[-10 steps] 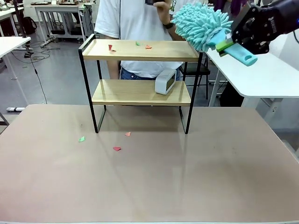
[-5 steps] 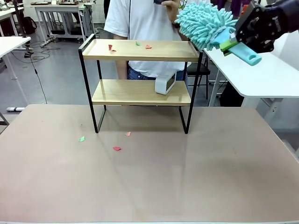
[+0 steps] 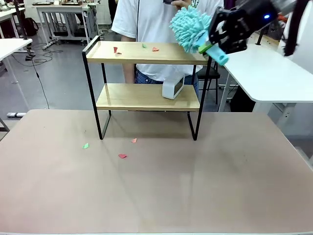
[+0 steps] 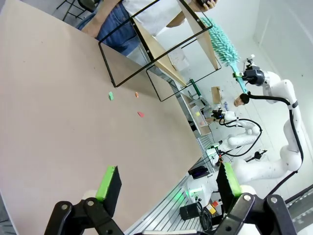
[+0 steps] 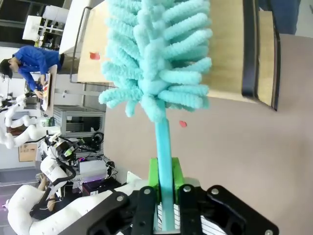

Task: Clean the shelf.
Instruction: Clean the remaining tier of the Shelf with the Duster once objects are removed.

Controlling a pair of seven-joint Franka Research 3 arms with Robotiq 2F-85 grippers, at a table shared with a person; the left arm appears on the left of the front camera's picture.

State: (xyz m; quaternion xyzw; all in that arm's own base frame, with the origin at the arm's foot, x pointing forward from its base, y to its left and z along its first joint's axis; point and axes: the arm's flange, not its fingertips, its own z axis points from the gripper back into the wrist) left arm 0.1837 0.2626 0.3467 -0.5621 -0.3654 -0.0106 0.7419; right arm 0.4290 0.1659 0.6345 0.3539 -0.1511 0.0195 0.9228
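Shelf (image 3: 146,53) — two-tier, three scraps (image 3: 155,49) on top, one duster (image 3: 190,27) alongside

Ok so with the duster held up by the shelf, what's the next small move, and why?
Probably lower the right hand until the duster rests on the shelf's top board. The hand grips the duster by its handle, and the head seems to hang just above the board's right end. Three paper scraps lie on that board, further to the left.
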